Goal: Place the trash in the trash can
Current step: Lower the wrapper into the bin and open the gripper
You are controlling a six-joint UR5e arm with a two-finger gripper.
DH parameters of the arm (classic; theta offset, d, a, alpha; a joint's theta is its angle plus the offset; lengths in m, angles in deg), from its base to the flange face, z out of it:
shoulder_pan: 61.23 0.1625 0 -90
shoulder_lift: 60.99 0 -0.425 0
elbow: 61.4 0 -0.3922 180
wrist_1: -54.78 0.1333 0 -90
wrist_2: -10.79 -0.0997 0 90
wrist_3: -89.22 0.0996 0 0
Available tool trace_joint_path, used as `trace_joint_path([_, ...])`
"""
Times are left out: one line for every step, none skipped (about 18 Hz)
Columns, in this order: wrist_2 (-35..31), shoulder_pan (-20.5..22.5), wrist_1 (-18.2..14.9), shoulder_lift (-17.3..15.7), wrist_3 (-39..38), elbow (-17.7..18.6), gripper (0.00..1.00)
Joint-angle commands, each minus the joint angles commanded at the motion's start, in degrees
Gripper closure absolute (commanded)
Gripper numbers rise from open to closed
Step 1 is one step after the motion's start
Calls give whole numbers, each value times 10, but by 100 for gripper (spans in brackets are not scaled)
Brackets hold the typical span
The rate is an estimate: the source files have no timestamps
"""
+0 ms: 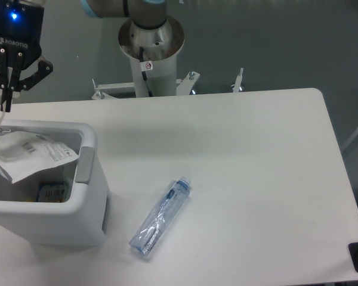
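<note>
Bottle [161, 217] lies on its side on the white surface [244, 167], low and slightly left of centre in the frame, cap end pointing up-right, well apart from everything but near the bin's right flank. Its clear bluish wall looks creased and partly collapsed, so it is judged light, thin and springy: likely to roll, to buckle under a hard squeeze, and to slip on smooth plastic. The soundest hold appears to be across the body at mid-length, jaws set square to the long axis, with the stiffer neck as a second choice.

Trash can [89, 196] stands at the lower left of the frame. Pouch [33, 155], flat and translucent with black barcode print, is draped across the opening; one corner stops just short of the right rim, and it has not settled fully inside. It is judged limp and very light, prone to catching on the rim. Coloured items show dimly beneath it; they cannot be identified.

Pincer [8, 98] hangs at the upper left, above the bin's far edge. Its fingers appear drawn together at the tips, holding the pouch by its edge.
</note>
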Motion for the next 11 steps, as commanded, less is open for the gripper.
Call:
trace_joint_path([-1,-1,0,10,-1,0,100])
trace_joint_path([-2,-1,-1,17,-2,-1,100])
trace_joint_path([-3,-1,-1,26,-2,-2,100])
trace_joint_path([-4,-1,-2,35,-2,-2,100])
trace_joint_path([-8,-1,-1,43,-2,-2,100])
trace_joint_path([-16,0,-1,52,-2,-3,100])
trace_joint_path([-25,3,-1,66,-1,-9,100])
trace_joint_path([-31,3,0,75,-1,-13,100])
trace_joint_path([-39,4,0,84,0,-17,94])
trace_joint_path([-44,8,0,90,4,-19,75])
trace_joint_path([-45,16,0,91,14,-21,64])
